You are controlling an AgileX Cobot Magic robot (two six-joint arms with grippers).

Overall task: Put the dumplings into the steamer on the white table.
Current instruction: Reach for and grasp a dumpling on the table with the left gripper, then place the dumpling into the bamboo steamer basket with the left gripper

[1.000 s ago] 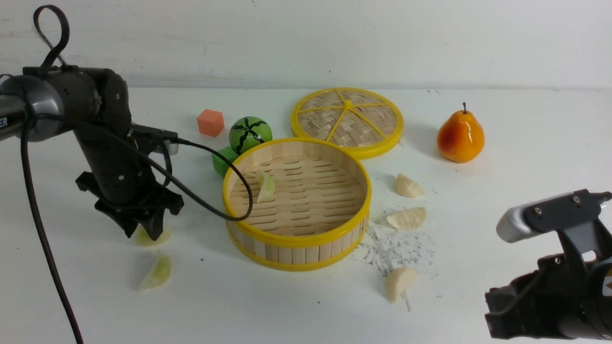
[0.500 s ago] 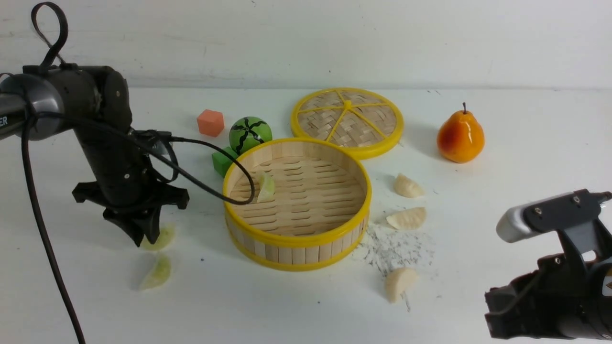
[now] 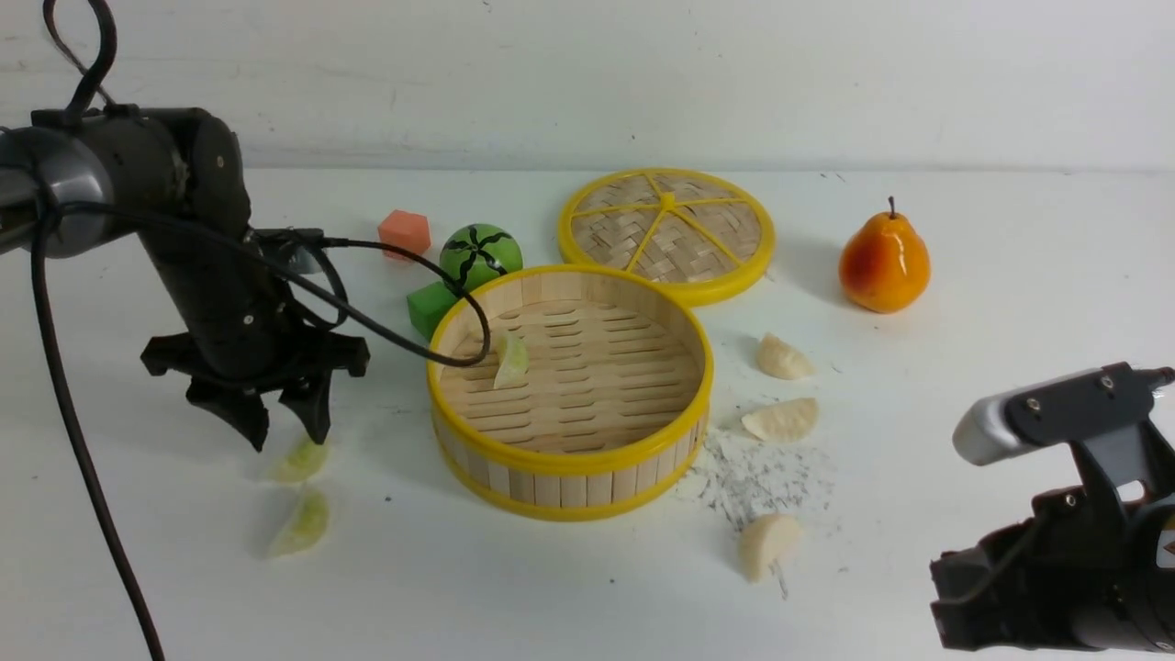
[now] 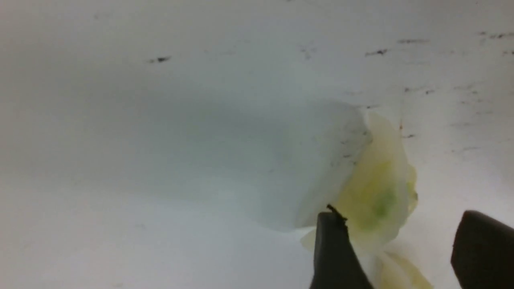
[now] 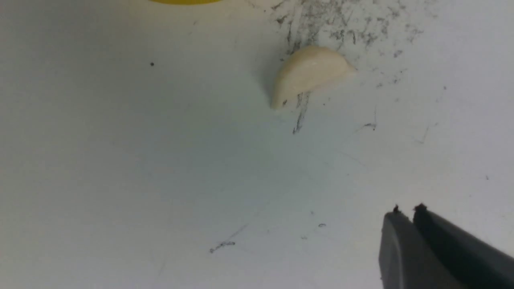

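Observation:
The steamer (image 3: pixel 569 459) stands mid-table with one pale green dumpling (image 3: pixel 510 357) inside, near its left wall. Two more green dumplings lie on the white table (image 3: pixel 138 514) to its left: one (image 3: pixel 298 459) just below my left gripper (image 3: pixel 286 435), the other (image 3: pixel 301 523) nearer the front. The left gripper is open and holds nothing; in the left wrist view the dumpling (image 4: pixel 377 196) lies on the table beyond the fingertips (image 4: pixel 329 224). Three cream dumplings lie right of the steamer, the back one (image 3: pixel 782 357), the middle one (image 3: pixel 781 419) and the front one (image 3: pixel 766 543), (image 5: pixel 307 72). My right gripper (image 5: pixel 407 210) is shut and empty, at the front right.
The flat woven lid (image 3: pixel 666 229) lies behind the steamer. An orange pear (image 3: pixel 883 262) stands at the back right. A watermelon ball (image 3: pixel 479 254), a green block (image 3: pixel 430 308) and an orange block (image 3: pixel 404 233) sit behind the steamer's left side. A black cable (image 3: pixel 395 344) hangs over the steamer's rim.
My left gripper shut around the green dumpling, then rose slightly and opened; the dumpling stays on the table, a little shifted. The right arm has not moved.

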